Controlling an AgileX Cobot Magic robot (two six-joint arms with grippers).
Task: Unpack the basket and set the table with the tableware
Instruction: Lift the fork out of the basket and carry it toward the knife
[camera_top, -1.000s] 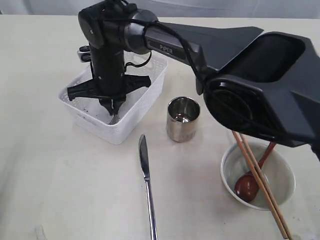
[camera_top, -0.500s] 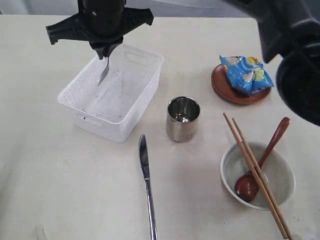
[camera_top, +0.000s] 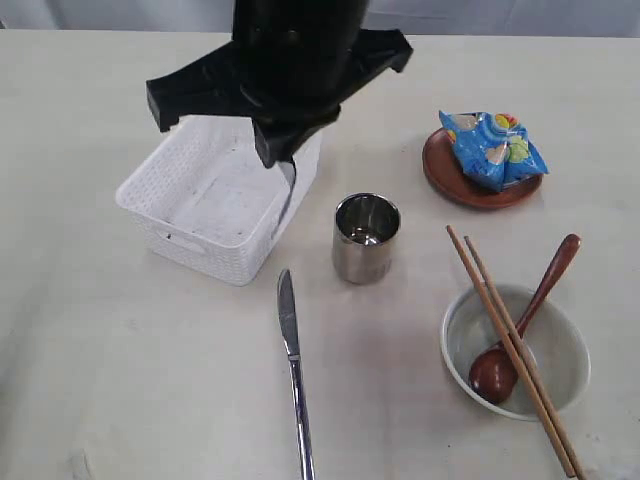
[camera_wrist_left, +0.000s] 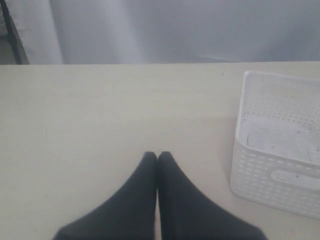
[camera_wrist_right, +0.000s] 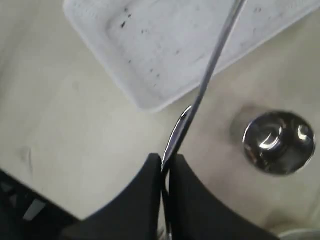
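Upper centre, the right pincer (camera_top: 283, 158) is clamped on a steel fork (camera_top: 288, 195) hanging at the basket (camera_top: 190, 245) edge — the left pincer (camera_wrist_left: 158, 157), tips together, hovers over the worktop (camera_wrist_left: 75, 125).

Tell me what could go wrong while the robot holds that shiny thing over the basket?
1. The right gripper pinches the thin steel utensil only at one end, so it might slip out or swing.
2. The utensil hangs near the basket rim and the steel cup; moving sideways could catch the rim or knock the cup over.
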